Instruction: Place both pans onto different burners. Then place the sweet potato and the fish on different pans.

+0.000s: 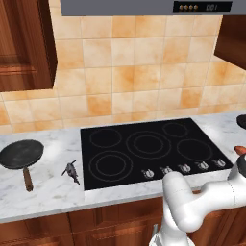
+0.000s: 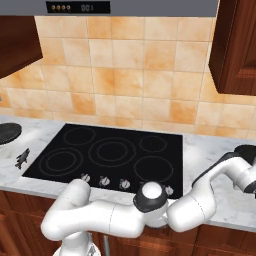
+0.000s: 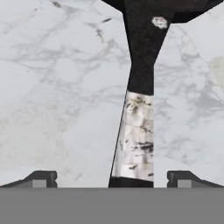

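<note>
Gripper [image 3: 112, 179] is spread wide, holding nothing, poised directly over the thin dark handle [image 3: 138, 131] of the second pan [image 2: 248, 151], right of the cooktop [image 1: 149, 149]. The handle's long axis runs straight away from the hand, centred between the fingertips [image 3: 41, 178]; judged ready for descent. The left base view adds the wooden-handled pan [image 1: 21, 154] and fish [image 1: 71, 169] left of the cooktop, the sweet potato [image 1: 240, 150] to its right.

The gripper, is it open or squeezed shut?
Open. In the hand view the gripper has its two fingertips far apart, one on each side of the pan handle, not touching it.
</note>
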You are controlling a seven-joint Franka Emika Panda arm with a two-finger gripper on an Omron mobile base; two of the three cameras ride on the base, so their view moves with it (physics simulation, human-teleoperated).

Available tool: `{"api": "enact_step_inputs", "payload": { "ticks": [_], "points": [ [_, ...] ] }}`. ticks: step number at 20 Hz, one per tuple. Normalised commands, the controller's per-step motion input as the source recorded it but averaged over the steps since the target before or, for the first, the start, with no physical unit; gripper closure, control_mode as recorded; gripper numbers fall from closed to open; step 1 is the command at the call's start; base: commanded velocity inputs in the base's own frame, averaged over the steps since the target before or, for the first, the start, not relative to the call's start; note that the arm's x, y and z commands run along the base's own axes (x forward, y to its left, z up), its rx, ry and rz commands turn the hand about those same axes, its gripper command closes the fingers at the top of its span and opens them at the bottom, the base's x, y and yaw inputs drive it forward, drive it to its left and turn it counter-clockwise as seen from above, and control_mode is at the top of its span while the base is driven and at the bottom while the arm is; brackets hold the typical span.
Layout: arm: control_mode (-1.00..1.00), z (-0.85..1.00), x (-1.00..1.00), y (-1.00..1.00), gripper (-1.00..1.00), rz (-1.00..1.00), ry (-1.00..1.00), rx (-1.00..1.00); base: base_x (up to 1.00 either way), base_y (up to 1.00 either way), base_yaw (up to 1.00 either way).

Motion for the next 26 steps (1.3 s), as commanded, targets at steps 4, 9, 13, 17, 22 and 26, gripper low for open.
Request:
{"api": "enact_step_inputs", "payload": {
  "ticks": [4,9,13,17,22,26],
  "points": [
    [-1.00,-0.04,0.06,-0.01,-1.00,0.00,0.01,0.00,0.00,0.00,0.00],
    [-1.00,-0.09,0.03,0.00,1.00,0.00,0.01,0.00,0.00,0.00,0.00],
    [-1.00,-0.03,0.00,0.00,1.00,0.00,0.00,0.00,0.00,0.00,0.00],
    [-1.00,0.00,0.00,0.00,1.00,0.00,0.00,0.00,0.00,0.00,0.00],
    [-1.00,0.09,0.00,0.00,1.00,0.00,0.00,0.00,0.00,0.00,0.00],
    [-1.00,0.27,0.00,0.07,1.00,0.05,0.00,0.00,0.00,0.00,0.00]
  ]
}}
